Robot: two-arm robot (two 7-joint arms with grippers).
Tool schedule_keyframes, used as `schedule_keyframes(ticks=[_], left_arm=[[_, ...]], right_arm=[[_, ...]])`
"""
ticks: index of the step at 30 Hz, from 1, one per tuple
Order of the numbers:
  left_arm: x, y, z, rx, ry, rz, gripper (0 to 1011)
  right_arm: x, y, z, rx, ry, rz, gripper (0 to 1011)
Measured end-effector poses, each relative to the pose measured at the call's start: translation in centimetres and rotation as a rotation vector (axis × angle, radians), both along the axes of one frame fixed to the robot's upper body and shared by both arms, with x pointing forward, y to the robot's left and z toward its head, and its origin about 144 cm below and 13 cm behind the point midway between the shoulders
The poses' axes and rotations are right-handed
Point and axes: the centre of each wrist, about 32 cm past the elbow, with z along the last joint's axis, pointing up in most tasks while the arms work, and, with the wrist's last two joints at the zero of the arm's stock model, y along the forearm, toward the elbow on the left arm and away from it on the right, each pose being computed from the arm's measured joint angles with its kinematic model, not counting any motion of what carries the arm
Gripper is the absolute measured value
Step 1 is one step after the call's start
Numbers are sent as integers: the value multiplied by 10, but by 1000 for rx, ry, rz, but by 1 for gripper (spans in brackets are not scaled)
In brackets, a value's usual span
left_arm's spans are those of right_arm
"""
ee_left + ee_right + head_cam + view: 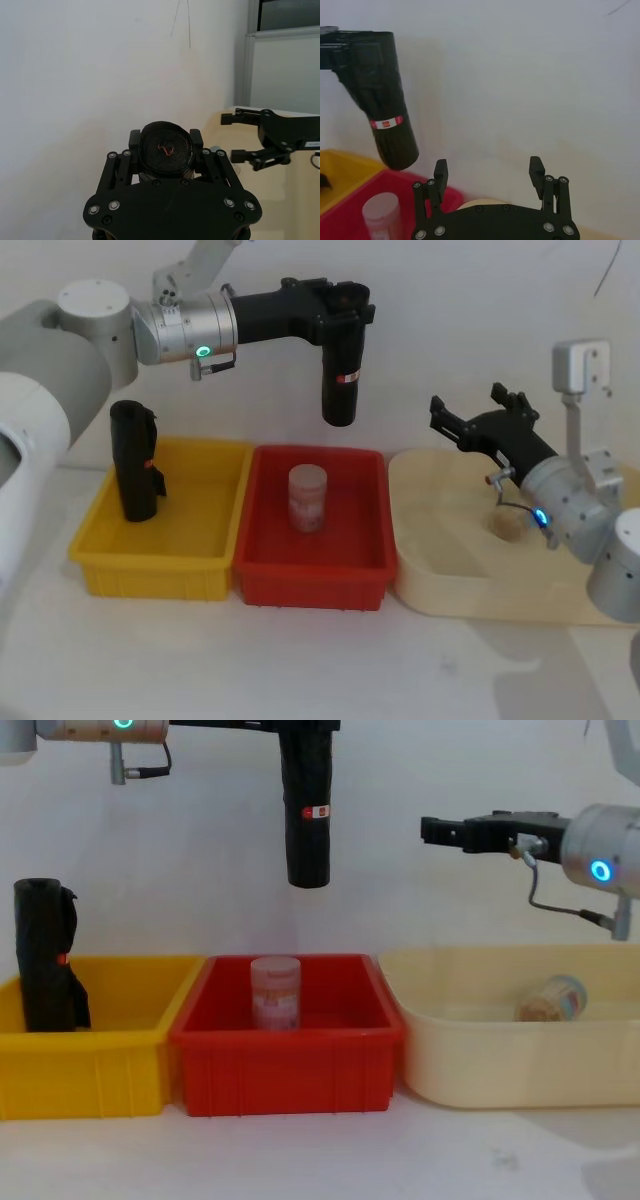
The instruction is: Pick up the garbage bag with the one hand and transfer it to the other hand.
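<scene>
The garbage bag [340, 375], a smooth black roll with a small red-and-white label, hangs upright in the air above the red bin [310, 585]. My left gripper [345, 310], with the green-lit wrist, is shut on the bag's top end. The left wrist view looks down on the bag's round end [166, 150] between the fingers [135, 137]. My right gripper [468, 405], with the blue-lit wrist, stands open over the cream tray [450, 590], pointing towards the bag and well apart from it. In the right wrist view the bag [387, 100] hangs ahead and to one side of the open right gripper [488, 167].
A lumpier black roll [135, 465] stands in the yellow bin [150, 570] at the left. A pink-and-white jar [308, 498] stands upright in the red bin. Another small jar [550, 998] lies on its side in the cream tray. A white wall is close behind.
</scene>
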Motion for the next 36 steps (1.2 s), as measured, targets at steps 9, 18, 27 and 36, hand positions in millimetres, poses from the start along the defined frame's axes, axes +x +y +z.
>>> schedule_keyframes(ticks=[9, 18, 27, 36], left_arm=[[0, 0, 0, 0, 0, 0, 553], [0, 0, 0, 0, 0, 0, 553], [0, 0, 0, 0, 0, 0, 553], [0, 0, 0, 0, 0, 0, 553]], right_arm=[[-13, -14, -9, 20, -1, 45, 1000], [-17, -15, -13, 47, -21, 88, 1000], [-18, -6, -14, 63, -48, 122, 1000], [-13, 6, -14, 55, -65, 143, 1000]])
